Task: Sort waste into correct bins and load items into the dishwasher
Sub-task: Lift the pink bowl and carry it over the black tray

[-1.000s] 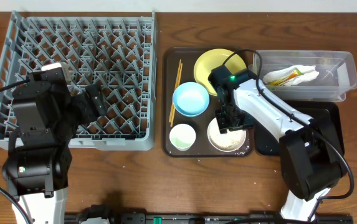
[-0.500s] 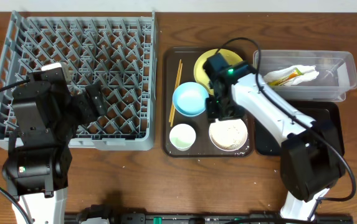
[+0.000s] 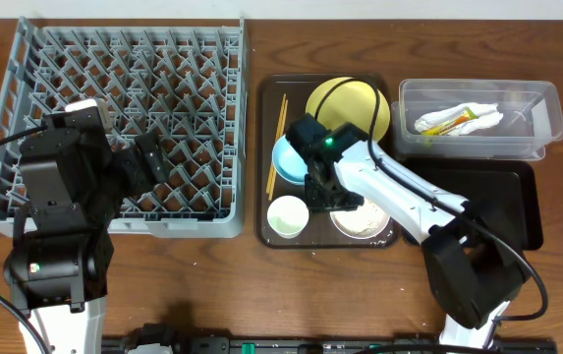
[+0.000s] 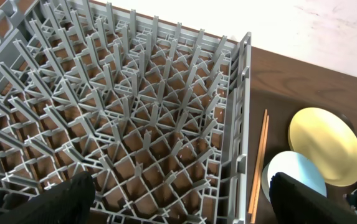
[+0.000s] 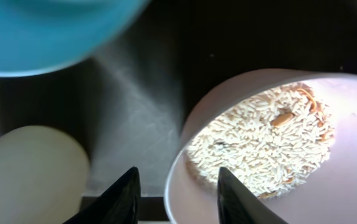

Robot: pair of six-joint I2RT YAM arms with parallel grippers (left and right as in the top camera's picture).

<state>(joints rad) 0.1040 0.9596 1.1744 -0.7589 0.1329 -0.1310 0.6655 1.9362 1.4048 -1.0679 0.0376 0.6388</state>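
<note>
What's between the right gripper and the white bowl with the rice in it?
Nothing visible does. The right gripper straddles the rim of the white bowl, with one finger outside it and one above the rice, jaws apart.

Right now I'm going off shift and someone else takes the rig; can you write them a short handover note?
Left gripper: open, over the dish rack, which holds no dishes.
Right gripper: fingers open, straddling the white bowl's rim, not clamped.
Done: napkin and wrapper lie in the clear box.
Left: rice in that bowl to dump; yellow plate, blue bowl, cup, chopsticks and white bowl, all on the brown tray, to rack.
</note>
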